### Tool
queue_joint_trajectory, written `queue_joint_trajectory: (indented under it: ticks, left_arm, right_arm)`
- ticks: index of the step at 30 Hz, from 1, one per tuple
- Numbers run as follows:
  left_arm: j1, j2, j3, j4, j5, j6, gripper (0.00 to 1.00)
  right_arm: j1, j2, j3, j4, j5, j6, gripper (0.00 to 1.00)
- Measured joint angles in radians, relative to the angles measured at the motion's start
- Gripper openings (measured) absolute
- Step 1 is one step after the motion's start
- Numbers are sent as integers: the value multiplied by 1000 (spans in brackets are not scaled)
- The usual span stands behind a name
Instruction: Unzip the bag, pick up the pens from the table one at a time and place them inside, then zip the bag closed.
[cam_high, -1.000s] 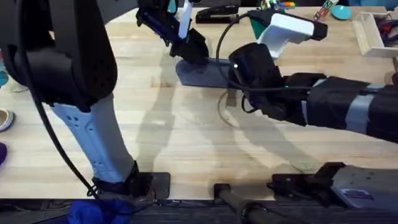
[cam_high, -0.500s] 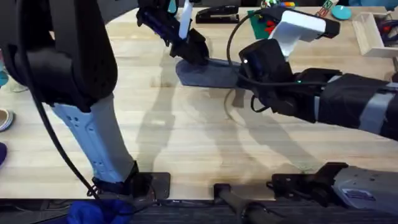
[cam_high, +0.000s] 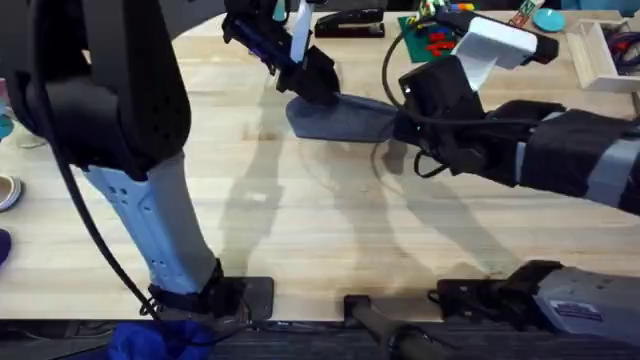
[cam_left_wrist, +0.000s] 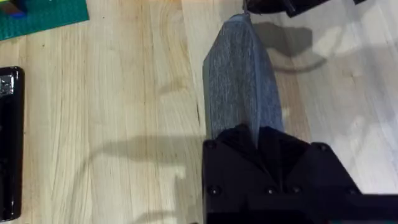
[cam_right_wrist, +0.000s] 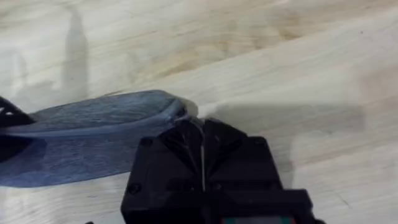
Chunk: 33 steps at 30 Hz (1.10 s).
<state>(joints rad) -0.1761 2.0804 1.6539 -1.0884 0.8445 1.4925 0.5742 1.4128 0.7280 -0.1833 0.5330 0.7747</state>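
The pale plank desk (cam_high: 300, 210) has the blue-grey bag (cam_high: 340, 118) held up above it near its far edge, about midway along, with a black stapler (cam_high: 348, 22) and a green mat (cam_high: 425, 35) of bright bits behind it. The left end effector (cam_high: 312, 88) is clamped on the bag's left end. The right end effector (cam_high: 400, 125) is pinched closed at its right tip.
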Motion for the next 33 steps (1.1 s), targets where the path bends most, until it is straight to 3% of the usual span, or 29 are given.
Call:
queue_joint_trajectory:
  ticks: [12, 24, 33]
  left_arm:
    - [-8, 0, 0, 0, 8, 0, 42]
    - [-8, 0, 0, 2, 5, 0, 41]
    - [-8, 0, 0, 1, 4, 0, 41]
  right_arm:
    - [-54, 3, 12, -72, -28, 110, 32]
    - [-73, 112, 11, 0, -69, 174, 32]
    - [-75, 116, 9, 11, -80, 176, 32]
